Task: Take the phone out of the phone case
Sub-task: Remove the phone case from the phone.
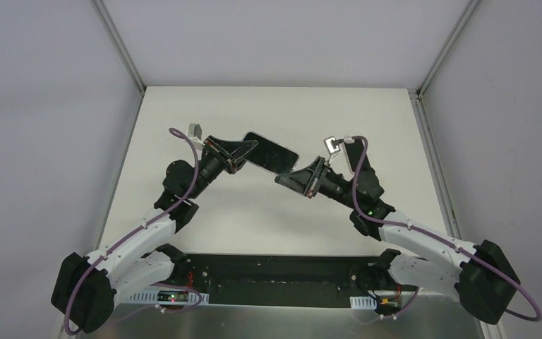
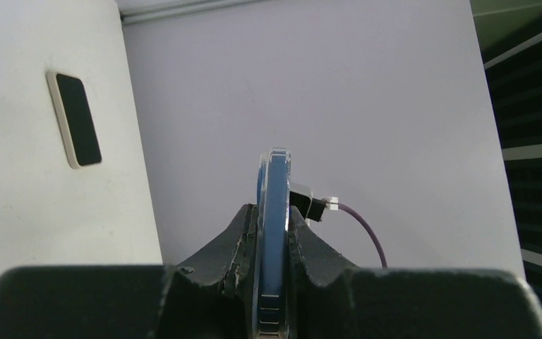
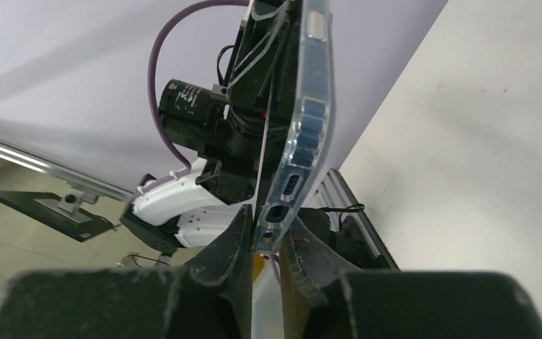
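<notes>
Arms angled inward, left tool (image 1: 249,150) and right tool (image 1: 291,177) both clenched on raised phone (image 1: 272,151)

Overhead camera looks down from six o'clock over the surface (image 1: 268,226); both wrist cameras (pressed close) share the phone (image 1: 272,152).

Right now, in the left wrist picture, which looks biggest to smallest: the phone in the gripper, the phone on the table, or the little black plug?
1. Held phone, edge-on and very near the camera, so its lead is unsure.
2. Cream-edged phone, lying flat.
3. Black plug, clearly smallest.
</notes>
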